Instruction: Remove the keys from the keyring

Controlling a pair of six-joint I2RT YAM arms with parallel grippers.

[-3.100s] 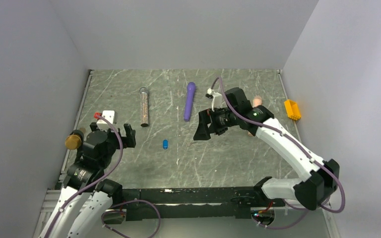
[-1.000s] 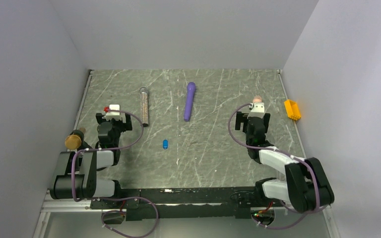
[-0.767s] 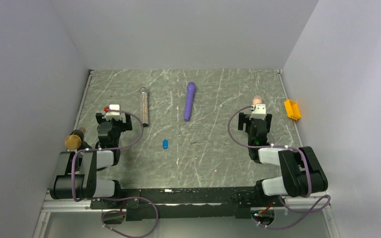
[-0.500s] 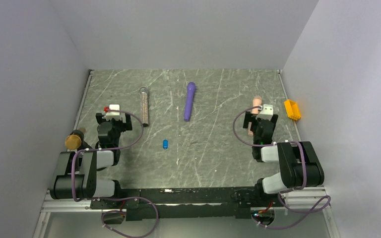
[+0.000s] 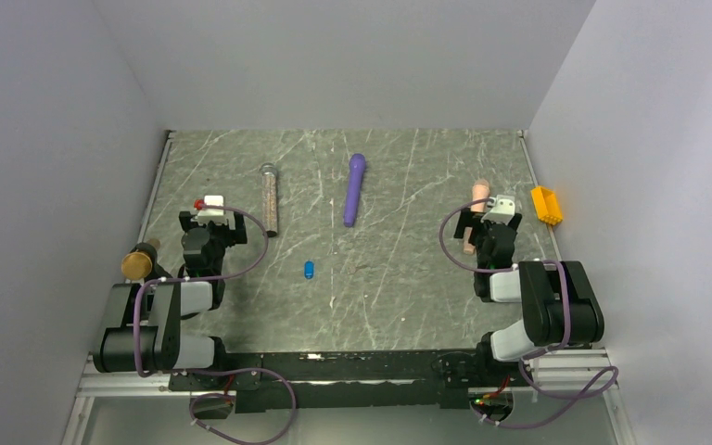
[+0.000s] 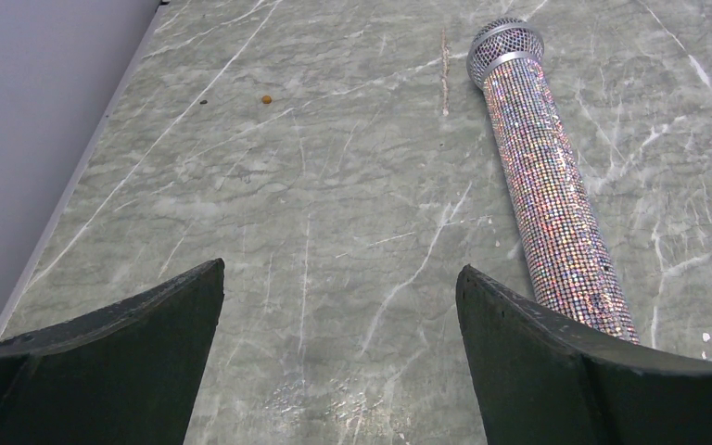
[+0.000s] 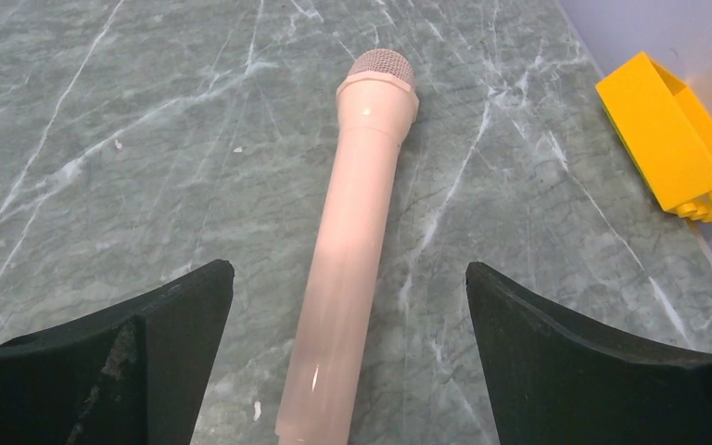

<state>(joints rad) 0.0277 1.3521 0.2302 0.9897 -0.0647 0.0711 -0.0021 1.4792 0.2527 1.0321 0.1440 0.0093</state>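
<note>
Resting folded at the near corners, both arms sit well apart from the keyring [image 5: 309, 270], a small blue oblong lying alone on the grey counter [image 5: 399, 287] between them, nearer the left arm. Any keys on it are too small to make out. The left claw [image 6: 338, 273] is spread wide and grips nothing; a glitter mic [image 6: 547, 185] lies just ahead, to its right. The right claw [image 7: 348, 269] is likewise spread wide and empty, low over a peach mic [image 7: 357, 232] that runs lengthwise between its fingers without visibly touching them. A yellow block [image 7: 677, 148] sits by the right wall, and a purple wand [image 5: 354, 189] lies beyond the keyring
</note>
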